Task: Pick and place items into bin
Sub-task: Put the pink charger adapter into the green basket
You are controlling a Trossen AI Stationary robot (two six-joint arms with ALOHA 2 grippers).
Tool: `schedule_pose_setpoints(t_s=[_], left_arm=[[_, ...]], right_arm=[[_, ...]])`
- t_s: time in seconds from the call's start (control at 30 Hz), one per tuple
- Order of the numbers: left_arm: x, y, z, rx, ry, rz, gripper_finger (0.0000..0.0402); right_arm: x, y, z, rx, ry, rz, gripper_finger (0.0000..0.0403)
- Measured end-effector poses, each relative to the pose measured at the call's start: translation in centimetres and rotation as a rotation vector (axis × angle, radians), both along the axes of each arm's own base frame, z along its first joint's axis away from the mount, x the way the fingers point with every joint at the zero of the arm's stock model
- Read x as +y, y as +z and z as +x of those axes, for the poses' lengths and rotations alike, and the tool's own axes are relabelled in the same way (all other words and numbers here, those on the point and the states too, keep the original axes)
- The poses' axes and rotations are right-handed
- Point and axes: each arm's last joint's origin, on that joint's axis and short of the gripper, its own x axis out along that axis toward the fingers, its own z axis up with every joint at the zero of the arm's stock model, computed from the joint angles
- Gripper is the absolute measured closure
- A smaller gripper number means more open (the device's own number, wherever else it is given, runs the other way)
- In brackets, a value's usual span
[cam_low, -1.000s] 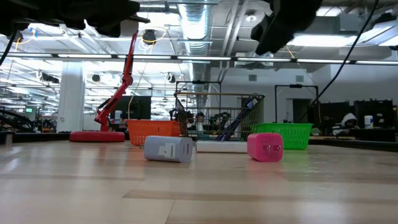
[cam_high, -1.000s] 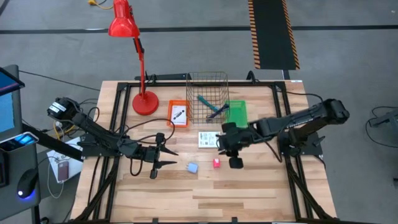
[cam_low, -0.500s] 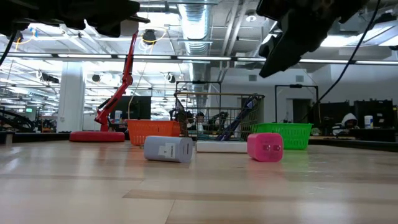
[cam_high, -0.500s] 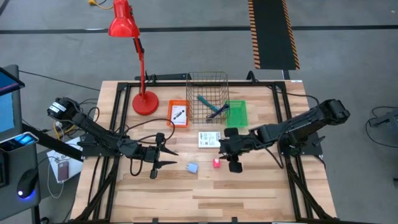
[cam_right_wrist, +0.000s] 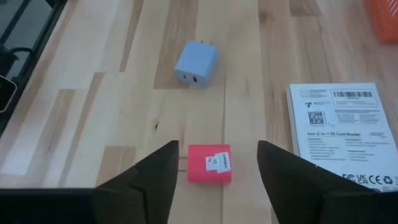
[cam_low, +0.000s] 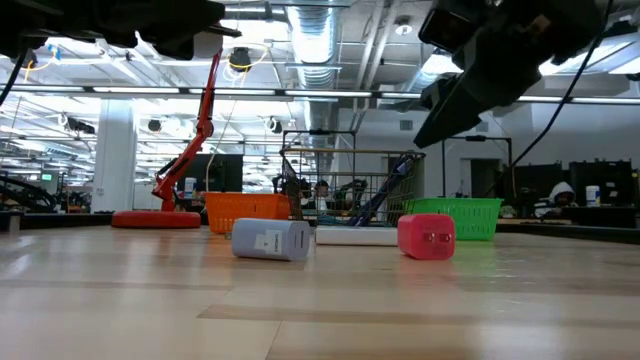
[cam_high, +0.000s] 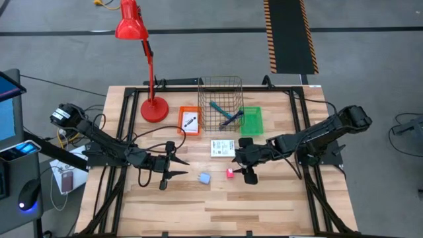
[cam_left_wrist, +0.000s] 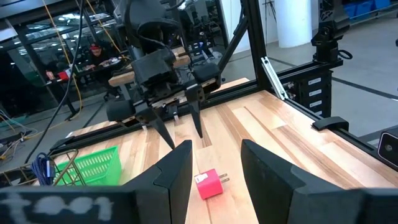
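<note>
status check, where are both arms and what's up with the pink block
Right end effector open, hovering at the pink block, not touching. Left end effector open, empty, waiting left of the blue block. Nothing in the way.

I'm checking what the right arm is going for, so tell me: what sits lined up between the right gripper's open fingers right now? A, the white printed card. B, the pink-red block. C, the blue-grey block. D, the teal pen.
B: in the right wrist view the pink-red block lies on the wood between the right gripper's spread fingers, while the blue-grey block and white printed card lie outside them.
</note>
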Motion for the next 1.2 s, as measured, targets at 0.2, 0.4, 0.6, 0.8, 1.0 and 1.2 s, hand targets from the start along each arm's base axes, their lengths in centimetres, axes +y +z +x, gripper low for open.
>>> schedule_pose_setpoints(t_s=[0.2,0.4,0.6,0.8,1.0,1.2], left_arm=[[0.0,0.0,0.0,0.000,0.000,0.000,0.0274],[0.0,0.0,0.0,0.001,0.000,-0.006,0.0274],[0.0,0.1,0.0,-0.004,0.001,-0.010,0.0274],[0.0,0.1,0.0,-0.005,0.002,-0.010,0.0274],[0.0,0.1,0.0,-0.004,0.001,-0.010,0.0274],[0.0,0.1,0.0,-0.004,0.002,-0.010,0.0274]], right_arm=[[-0.1,-0.3,-0.2,0.005,-0.001,-0.037,0.0181],[0.1,-1.1,0.3,0.017,0.026,-0.070,0.0183],[0.8,-4.0,1.3,0.081,0.048,-0.094,0.0184],[1.6,-5.0,3.0,0.103,0.060,-0.096,0.0182],[1.8,-5.2,3.5,0.114,0.072,-0.086,0.0182],[1.8,-5.2,3.4,0.129,0.073,-0.079,0.0181]])
